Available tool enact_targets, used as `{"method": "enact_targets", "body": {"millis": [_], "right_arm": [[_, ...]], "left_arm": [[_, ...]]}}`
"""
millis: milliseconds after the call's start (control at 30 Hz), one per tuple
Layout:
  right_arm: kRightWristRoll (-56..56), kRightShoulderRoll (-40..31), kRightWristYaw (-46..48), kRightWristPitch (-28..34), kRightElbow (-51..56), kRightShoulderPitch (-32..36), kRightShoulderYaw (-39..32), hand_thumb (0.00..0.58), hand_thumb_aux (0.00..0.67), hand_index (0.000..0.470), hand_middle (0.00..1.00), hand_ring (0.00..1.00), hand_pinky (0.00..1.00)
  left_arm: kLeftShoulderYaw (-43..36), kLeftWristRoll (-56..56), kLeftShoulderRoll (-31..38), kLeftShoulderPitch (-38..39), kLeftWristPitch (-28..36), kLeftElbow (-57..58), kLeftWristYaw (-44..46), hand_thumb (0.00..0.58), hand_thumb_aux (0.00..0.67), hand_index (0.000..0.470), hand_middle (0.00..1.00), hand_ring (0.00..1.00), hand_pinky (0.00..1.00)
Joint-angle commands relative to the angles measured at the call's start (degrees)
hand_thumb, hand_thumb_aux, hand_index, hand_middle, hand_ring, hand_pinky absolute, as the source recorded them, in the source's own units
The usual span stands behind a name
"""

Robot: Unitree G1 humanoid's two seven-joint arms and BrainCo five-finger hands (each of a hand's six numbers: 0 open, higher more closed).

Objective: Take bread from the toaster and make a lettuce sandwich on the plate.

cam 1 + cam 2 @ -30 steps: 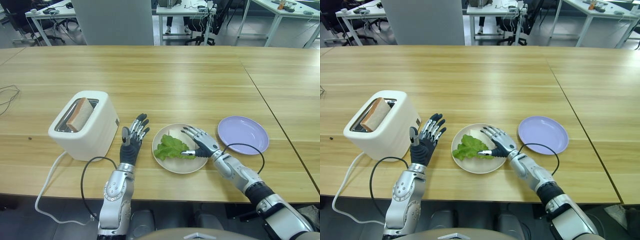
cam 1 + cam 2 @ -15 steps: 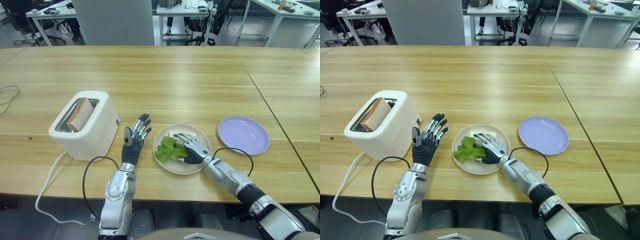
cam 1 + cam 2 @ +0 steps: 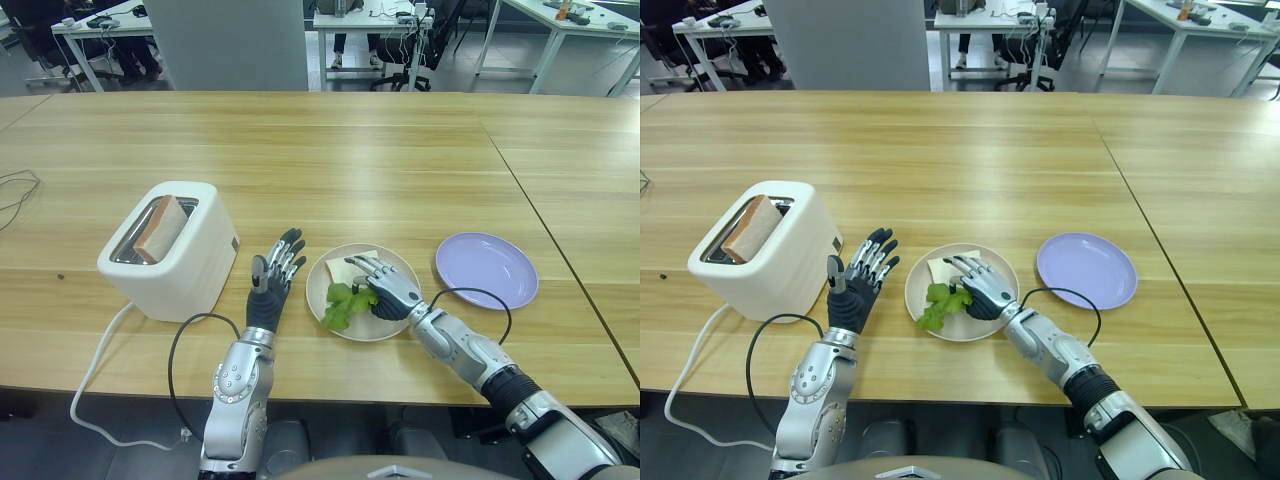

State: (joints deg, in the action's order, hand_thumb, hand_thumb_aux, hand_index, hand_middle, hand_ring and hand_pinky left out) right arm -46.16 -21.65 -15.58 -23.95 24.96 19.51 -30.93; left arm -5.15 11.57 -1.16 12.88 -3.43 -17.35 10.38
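While my right hand [image 3: 388,292] sits low over the cream plate [image 3: 408,268], its fingers are nearly spread, close beside the lettuce [image 3: 339,306]. The lettuce is at the plate's near-left rim.

One bread slice [image 3: 344,267] lies flat on the far-left part of the plate, just beyond the lettuce, with its right end under my fingers.

A second bread slice [image 3: 162,226] stands on edge in the toaster [image 3: 185,265]. Its long axis runs along the slot, from near-left to far-right.

My left hand [image 3: 270,285] is released, with fingers spread and pointing away from me. It stands between the toaster and the cream plate and holds nothing.

The purple plate [image 3: 487,268] is to the right, just beside the cream plate, close to a seam in the tabletop [image 3: 350,150].

All items sit in the near strip of the tabletop. The toaster's white cord [image 3: 92,375] drops over the near edge, and a black cable [image 3: 180,335] loops beside my left forearm.
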Motion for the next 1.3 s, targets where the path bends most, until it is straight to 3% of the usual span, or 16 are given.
{"method": "enact_targets", "body": {"millis": [33,267,700,1200,1233,1267,1300], "right_arm": [[1.94,-1.01,2.74,0.3,-3.34,-0.16,2.23,0.58,0.67,0.46,0.0,0.0,0.0],[3.18,-1.5,4.74,0.09,-3.05,3.46,4.67,0.58,0.67,0.46,0.0,0.0,0.0],[-1.71,4.57,-6.14,-1.57,21.62,18.38,0.62,0.58,0.67,0.46,0.0,0.0,0.0],[-1.86,6.92,-10.6,-4.56,34.51,18.21,-2.97,0.58,0.67,0.46,0.0,0.0,0.0],[-1.75,6.58,-10.03,-4.65,34.38,17.75,-3.18,0.445,0.347,0.238,0.0,0.0,0.0],[-1.61,6.19,-9.35,-4.75,34.08,17.23,-3.33,0.445,0.347,0.238,0.0,0.0,0.0],[-1.47,5.71,-8.66,-4.89,33.51,16.68,-3.45,0.0,0.0,0.0,0.0,0.0,0.0]], "left_arm": [[-0.21,-0.54,0.22,0.36,0.1,0.24,-0.23,0.0,0.0,0.0,0.0,0.0,0.0],[-0.6,-0.76,0.1,0.08,-0.05,0.69,-0.2,0.0,0.0,0.0,0.0,0.0,0.0],[-0.86,-1.2,0.16,-0.28,-0.43,1.5,-0.18,0.0,0.0,0.0,0.0,0.0,0.0],[-1.62,-1.68,0.15,0.16,-0.46,1.63,-0.5,0.0,0.0,0.0,0.0,0.0,0.0],[-1.65,-1.72,0.21,0.21,-0.39,1.66,-0.53,0.0,0.0,0.0,0.0,0.0,0.0],[-1.66,-1.75,0.25,0.27,-0.36,1.68,-0.54,0.0,0.0,0.0,0.0,0.0,0.0],[-1.66,-1.78,0.27,0.32,-0.34,1.69,-0.54,0.0,0.0,0.0,0.0,0.0,0.0]]}}
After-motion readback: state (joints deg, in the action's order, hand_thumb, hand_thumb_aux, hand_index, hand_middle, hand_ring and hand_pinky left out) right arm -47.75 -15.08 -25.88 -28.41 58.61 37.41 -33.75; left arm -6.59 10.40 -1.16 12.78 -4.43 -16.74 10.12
